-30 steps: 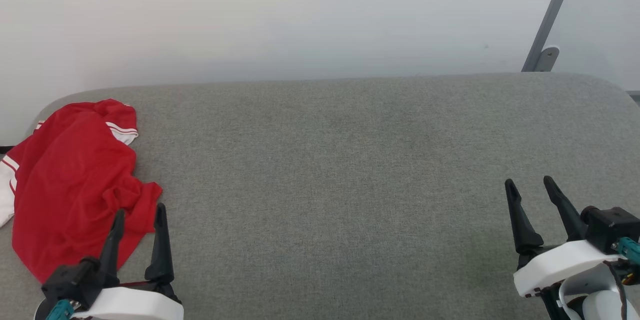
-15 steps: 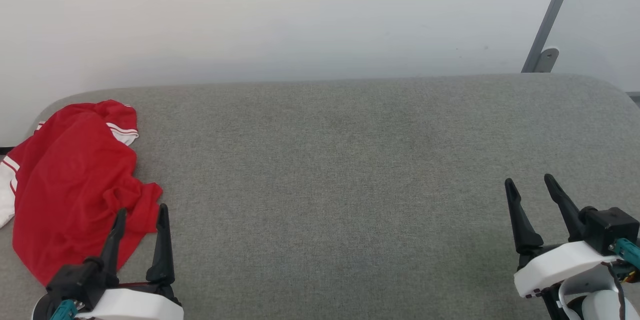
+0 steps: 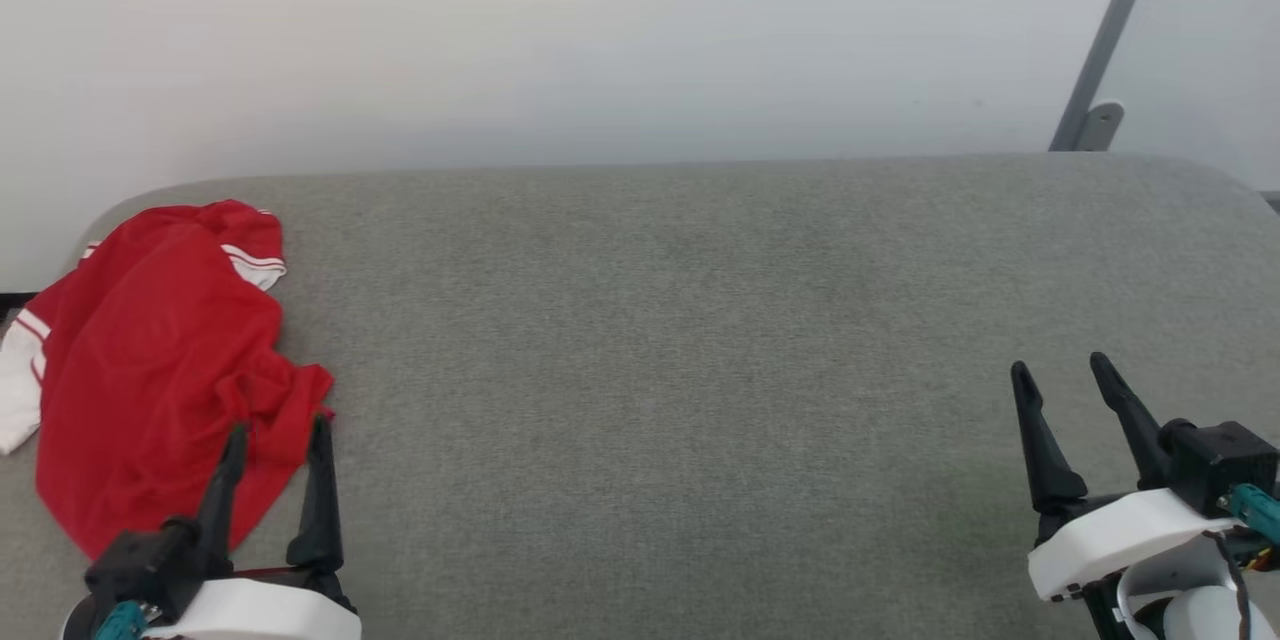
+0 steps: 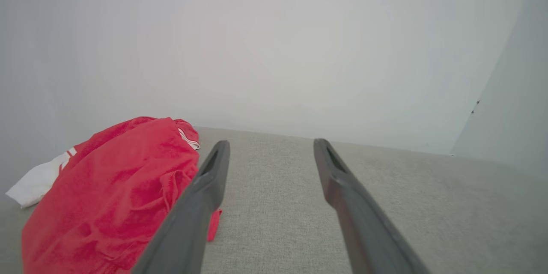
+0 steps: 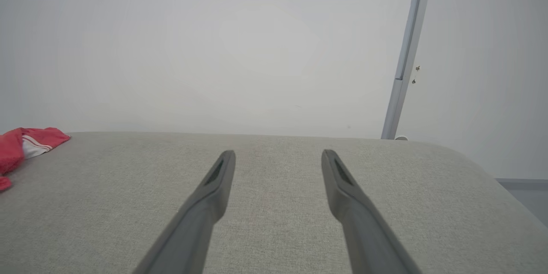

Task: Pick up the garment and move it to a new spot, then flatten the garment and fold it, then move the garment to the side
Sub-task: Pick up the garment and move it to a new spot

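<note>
Evidently limp and light, the red jersey (image 3: 150,370) suits a pinch at its bunched near edge; left gripper (image 3: 278,427) and right gripper (image 3: 1058,363): jaws wide, empty.

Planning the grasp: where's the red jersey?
Head view: the red jersey lies crumpled at the left end of the grey surface, just ahead of the left gripper.

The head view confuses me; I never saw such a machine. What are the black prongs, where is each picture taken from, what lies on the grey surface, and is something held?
The prongs are a two-armed robot's fingers. The head view looks down from its head: left hand lower left, right hand lower right. Each wrist view looks along one hand's fingers. A crumpled red shirt lies on the grey surface, at its left end. Both hands are open, holding nothing.
</note>
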Controlling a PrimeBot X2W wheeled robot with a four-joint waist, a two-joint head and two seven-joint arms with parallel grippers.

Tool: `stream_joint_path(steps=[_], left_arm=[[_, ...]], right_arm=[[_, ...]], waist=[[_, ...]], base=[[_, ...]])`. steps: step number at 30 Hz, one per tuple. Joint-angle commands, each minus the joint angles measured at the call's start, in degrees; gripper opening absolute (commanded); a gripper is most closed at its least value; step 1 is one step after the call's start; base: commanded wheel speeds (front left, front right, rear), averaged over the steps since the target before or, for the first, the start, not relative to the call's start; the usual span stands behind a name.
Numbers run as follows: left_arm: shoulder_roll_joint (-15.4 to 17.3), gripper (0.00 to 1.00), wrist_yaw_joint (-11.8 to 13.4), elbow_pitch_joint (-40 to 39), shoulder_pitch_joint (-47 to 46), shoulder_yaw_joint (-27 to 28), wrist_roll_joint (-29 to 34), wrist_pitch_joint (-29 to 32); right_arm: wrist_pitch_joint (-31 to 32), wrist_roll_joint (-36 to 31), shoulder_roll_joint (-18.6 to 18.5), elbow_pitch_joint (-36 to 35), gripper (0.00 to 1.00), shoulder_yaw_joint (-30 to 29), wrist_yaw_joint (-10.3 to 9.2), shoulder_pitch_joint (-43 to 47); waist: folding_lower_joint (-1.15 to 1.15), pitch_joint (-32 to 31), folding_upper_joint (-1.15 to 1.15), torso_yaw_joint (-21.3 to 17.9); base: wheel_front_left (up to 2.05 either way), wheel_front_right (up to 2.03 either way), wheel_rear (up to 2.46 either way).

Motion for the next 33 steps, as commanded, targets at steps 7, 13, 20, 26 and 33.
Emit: stream_joint_path(steps=[7,13,20,26,33], left_arm=[[0.8,1.00,1.2,0.2,-0.5,1.8,-1.7,0.7],[1.4,1.00,2.4,-0.1,-0.3,3.0,-2.4,1.2],[2.1,1.00,3.5,-0.9,0.4,4.1,-2.8,1.6],[2.3,1.00,4.3,-1.7,1.3,4.3,-2.9,2.1],[2.1,1.00,4.8,-2.3,2.0,4.4,-3.4,2.1]], right_arm=[[0.3,0.7,-0.5,-0.6,1.00,2.4,0.00,0.0],[0.9,1.1,-0.8,-1.0,1.00,4.8,0.00,-0.9],[1.5,1.5,-1.2,-1.1,1.00,7.8,0.00,-1.9],[1.3,2.2,-1.2,-0.8,1.00,9.9,0.00,-2.4],[1.1,2.8,-1.4,-0.9,1.00,11.4,-0.01,-2.7]], waist=[[0.00,-0.6,0.00,4.2],[0.00,-1.1,0.00,9.0],[0.00,-1.5,0.00,14.9],[0.00,-1.5,0.00,19.3],[0.00,-1.3,0.00,23.4]], base=[[0.00,0.00,0.00],[0.00,0.00,0.00],[0.00,0.00,0.00],[0.00,0.00,0.00],[0.00,0.00,0.00]])
